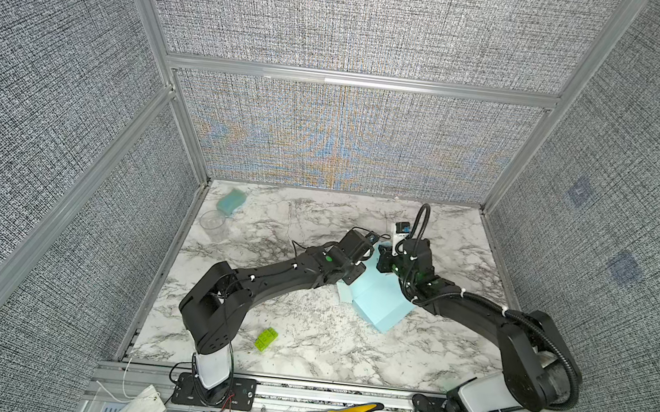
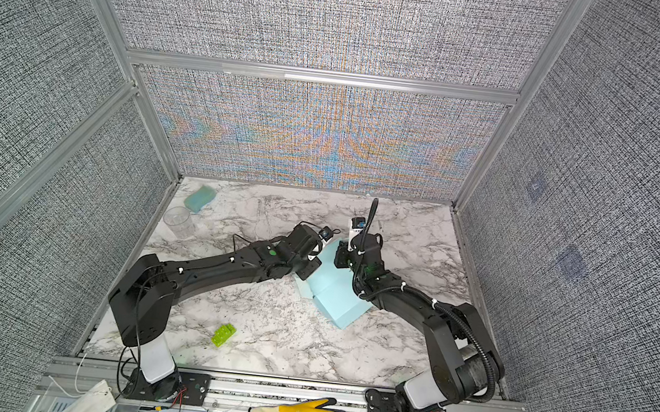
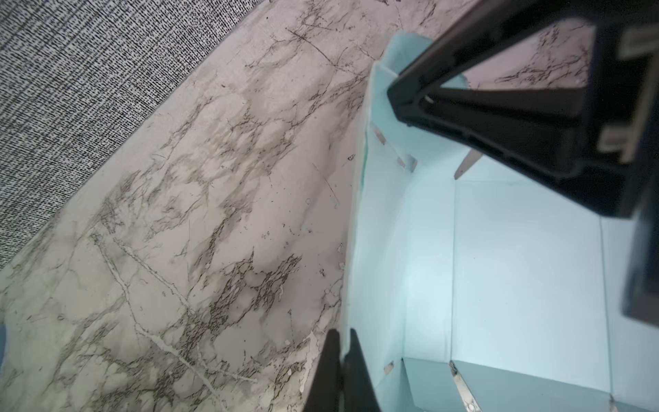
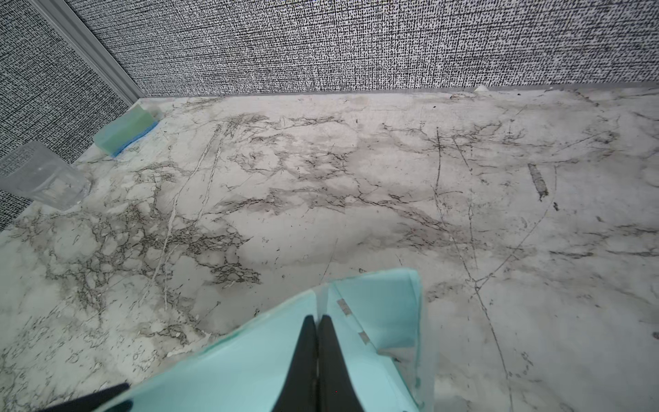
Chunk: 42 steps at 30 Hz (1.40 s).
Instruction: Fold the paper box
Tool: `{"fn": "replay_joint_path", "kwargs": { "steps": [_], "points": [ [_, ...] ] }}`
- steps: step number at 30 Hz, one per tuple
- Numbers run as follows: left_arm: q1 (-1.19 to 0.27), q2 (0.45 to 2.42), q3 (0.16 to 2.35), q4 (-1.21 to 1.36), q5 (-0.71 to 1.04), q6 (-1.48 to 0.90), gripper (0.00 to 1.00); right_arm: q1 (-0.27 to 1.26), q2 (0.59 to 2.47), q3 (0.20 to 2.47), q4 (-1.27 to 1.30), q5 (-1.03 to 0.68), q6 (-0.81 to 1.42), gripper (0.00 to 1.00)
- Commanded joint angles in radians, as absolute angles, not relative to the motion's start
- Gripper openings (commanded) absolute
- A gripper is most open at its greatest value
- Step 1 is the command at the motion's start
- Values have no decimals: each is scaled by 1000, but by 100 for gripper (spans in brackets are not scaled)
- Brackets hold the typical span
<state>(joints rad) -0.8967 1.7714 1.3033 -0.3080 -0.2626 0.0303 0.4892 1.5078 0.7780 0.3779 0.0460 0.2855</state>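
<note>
Left wrist view: left claw (image 3: 343,335) pinches the paper box (image 3: 499,267) by its raised left wall. The right claw (image 4: 317,321) pinches the far flap, probably steadying both panels upright. The box sits right of centre on the worktop (image 1: 306,338).

**A:** where's the paper box (image 2: 335,299) at?

**B:** middle of the marble table (image 2: 388,347), looks partly folded up. left arm (image 2: 209,269) and right arm (image 2: 406,303) both meet over its far end.

**A:** other stuff?

**B:** green brick (image 2: 223,334) near the front, well apart. sponge (image 2: 199,197) and clear cup (image 2: 178,221) sit near each other, back-left corner.
</note>
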Motion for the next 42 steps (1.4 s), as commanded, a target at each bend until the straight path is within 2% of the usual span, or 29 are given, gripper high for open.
{"fn": "replay_joint_path", "kwargs": {
  "steps": [1, 9, 14, 23, 32, 42],
  "points": [
    [-896, 1761, 1294, -301, -335, 36, 0, 484, 1482, 772, 409, 27, 294, 9],
    [-897, 1763, 1269, -268, -439, 85, 0, 428, 1363, 735, 418, -73, 303, 43],
    [-894, 1767, 1262, -225, -486, 154, 0, 324, 1373, 745, 401, -244, 320, 53],
    [-894, 1766, 1245, -135, -552, 306, 0, 201, 1522, 753, 503, -469, 340, 55],
    [-896, 1786, 1253, -133, -614, 387, 0, 173, 1660, 751, 615, -519, 347, 53],
    [-897, 1813, 1269, -132, -604, 469, 0, 175, 1734, 776, 680, -545, 337, 51]
  ]
}}
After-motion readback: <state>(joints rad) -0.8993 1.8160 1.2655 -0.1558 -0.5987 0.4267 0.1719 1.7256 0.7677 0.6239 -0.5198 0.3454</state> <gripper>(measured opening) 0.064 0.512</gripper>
